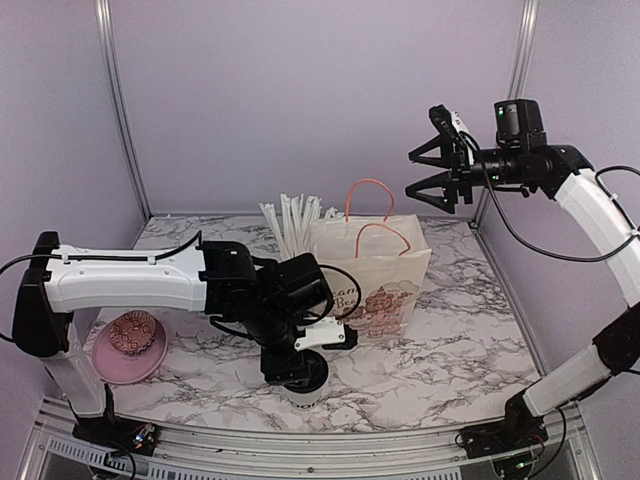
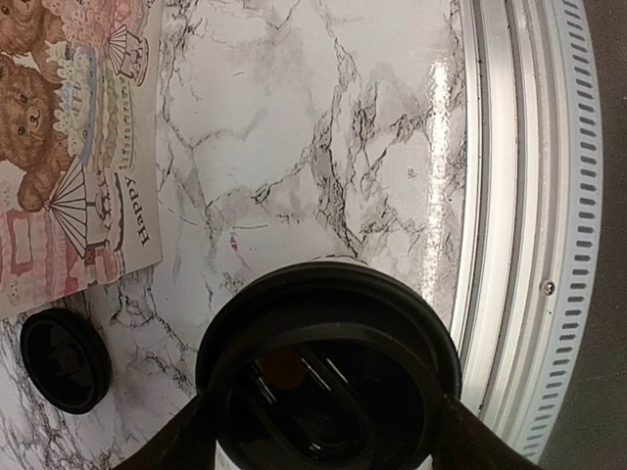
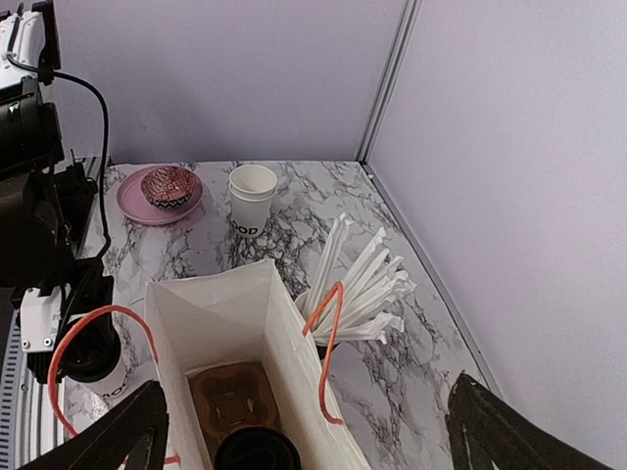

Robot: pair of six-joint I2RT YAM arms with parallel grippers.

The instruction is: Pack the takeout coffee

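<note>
One takeout coffee, a white cup under a black lid, stands near the table's front edge. My left gripper reaches down over it, with a finger gripping each side of the lid. In the right wrist view that cup shows beside the bag. A second lidded coffee sits inside the open paper bag next to a brown cup carrier. My right gripper hangs open high above the bag, holding nothing.
A loose black lid lies by the bag's bear print. A cup of white straws stands behind the bag. A lidless white cup and a pink plate with a patterned bowl sit to the left. The metal rail borders the table.
</note>
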